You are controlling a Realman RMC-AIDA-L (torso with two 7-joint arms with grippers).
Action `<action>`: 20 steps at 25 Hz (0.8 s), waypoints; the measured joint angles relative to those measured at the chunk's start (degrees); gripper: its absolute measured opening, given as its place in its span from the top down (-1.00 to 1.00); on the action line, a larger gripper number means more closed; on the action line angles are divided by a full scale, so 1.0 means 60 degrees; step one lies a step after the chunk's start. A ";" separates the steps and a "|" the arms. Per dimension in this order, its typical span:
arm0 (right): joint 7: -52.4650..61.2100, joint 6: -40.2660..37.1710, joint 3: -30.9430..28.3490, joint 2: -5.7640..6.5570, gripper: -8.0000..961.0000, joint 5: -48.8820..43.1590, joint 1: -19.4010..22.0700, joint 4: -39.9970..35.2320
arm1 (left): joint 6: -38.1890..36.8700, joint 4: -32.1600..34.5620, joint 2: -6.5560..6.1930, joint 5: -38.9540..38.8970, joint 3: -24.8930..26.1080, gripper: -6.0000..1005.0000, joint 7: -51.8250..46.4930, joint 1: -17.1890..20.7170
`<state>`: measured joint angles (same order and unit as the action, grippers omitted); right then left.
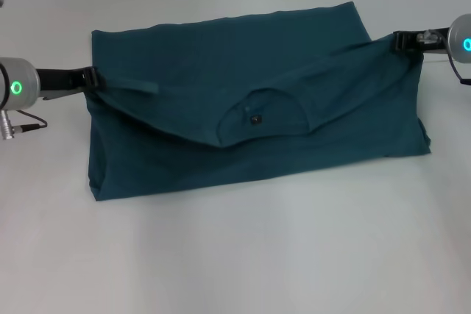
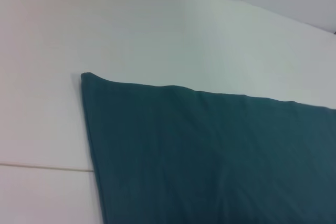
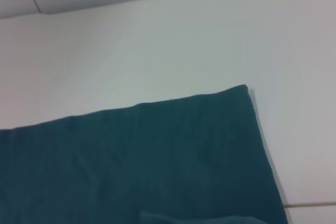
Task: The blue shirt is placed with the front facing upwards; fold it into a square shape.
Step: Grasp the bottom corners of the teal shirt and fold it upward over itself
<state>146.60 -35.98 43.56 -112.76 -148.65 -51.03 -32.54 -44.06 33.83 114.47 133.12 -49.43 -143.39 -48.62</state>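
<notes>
— Left gripper (image 1: 94, 79): what was it doing?
— It was clamped on the blue shirt (image 1: 243, 134) at the garment's left edge, mid-left of the frame.
— And the right gripper (image 1: 398, 40)?
— Pinched on the shirt's right side, below the upper corner. Between them the cloth lay folded across the frame's centre on the white table (image 1: 243, 255), collar (image 1: 261, 117) facing up, a fold running diagonally from one grip to the other.
</notes>
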 joint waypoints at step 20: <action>-0.0021 0.0180 0.0247 0.0096 0.89 -0.0169 -0.0099 0.0225 | 0.0134 -0.0123 0.0117 0.0109 -0.0022 0.63 0.0230 -0.0017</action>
<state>146.48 -34.90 45.04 -112.18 -149.66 -51.62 -31.19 -43.25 33.10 115.17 133.77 -49.56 -142.01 -48.72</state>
